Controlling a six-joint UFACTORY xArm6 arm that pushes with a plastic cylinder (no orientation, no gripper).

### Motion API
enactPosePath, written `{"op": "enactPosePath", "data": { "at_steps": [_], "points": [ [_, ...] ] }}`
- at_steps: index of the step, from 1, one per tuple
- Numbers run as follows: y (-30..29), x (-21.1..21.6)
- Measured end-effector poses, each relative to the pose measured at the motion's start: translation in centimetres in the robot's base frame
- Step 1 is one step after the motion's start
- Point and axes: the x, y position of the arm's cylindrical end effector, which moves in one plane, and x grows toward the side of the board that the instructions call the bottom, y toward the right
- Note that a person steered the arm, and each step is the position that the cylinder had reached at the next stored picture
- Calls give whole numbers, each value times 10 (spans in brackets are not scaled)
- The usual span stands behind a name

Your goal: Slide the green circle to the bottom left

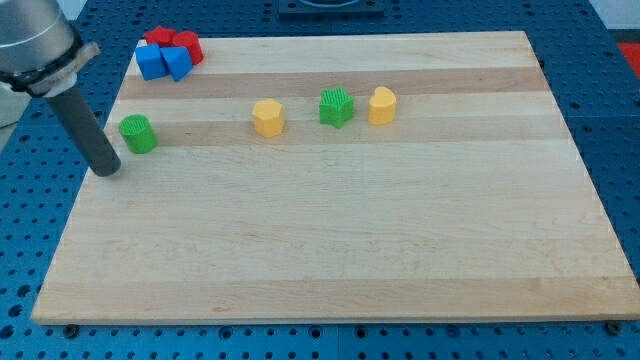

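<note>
one ribbed green circle (137,133) sits near the smooth wooden board's (330,250) left edge, upper part. my tip (106,170), a plain dark rod holding nothing, rests just left and below it, apart.

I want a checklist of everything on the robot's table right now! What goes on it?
Surface: wooden board lying on a blue perforated table.
Job's things: green circle near the board's left edge, upper part, upright.
Clutter: two blue blocks and two red blocks bunched at the top left corner; yellow block, green star-like block and another yellow block in a row across the upper middle.
Grippers: none; my tip sits at the board's left edge, left of and slightly below the green circle, not touching it.
Cables: nothing seen.
Surroundings: dark fixture at the view's top, cut off.
</note>
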Motion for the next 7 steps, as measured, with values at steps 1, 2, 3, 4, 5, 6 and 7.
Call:
{"op": "enactPosePath", "data": {
  "at_steps": [1,2,3,4,5,6,7],
  "points": [
    [-11,-46],
    [1,-65],
    [38,-46],
    [46,9],
    [46,15],
    [52,-13],
    [80,-17]
  ]
}}
